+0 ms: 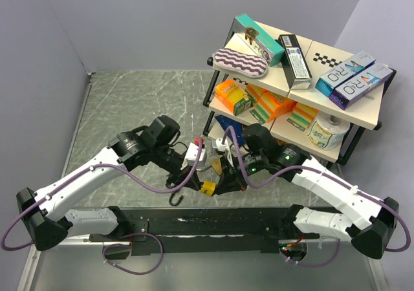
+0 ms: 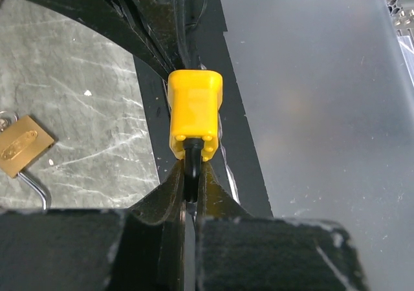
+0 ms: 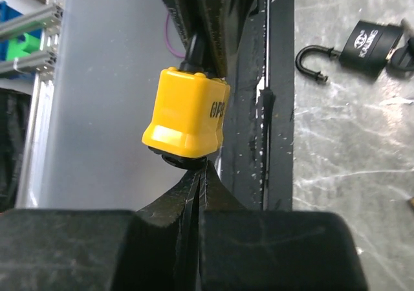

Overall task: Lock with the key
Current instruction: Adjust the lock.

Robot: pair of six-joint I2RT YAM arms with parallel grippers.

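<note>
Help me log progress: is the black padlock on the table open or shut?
Open. The black padlock's shackle stands swung out, its free end clear of the body.

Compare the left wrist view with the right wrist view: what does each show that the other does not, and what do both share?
Left wrist only: a brass padlock on the marble table, and the left gripper pinching a black shackle. Right wrist only: a black padlock, shackle open, and the right gripper shut beneath the lock body. Both: the yellow padlock, between the grippers.
</note>
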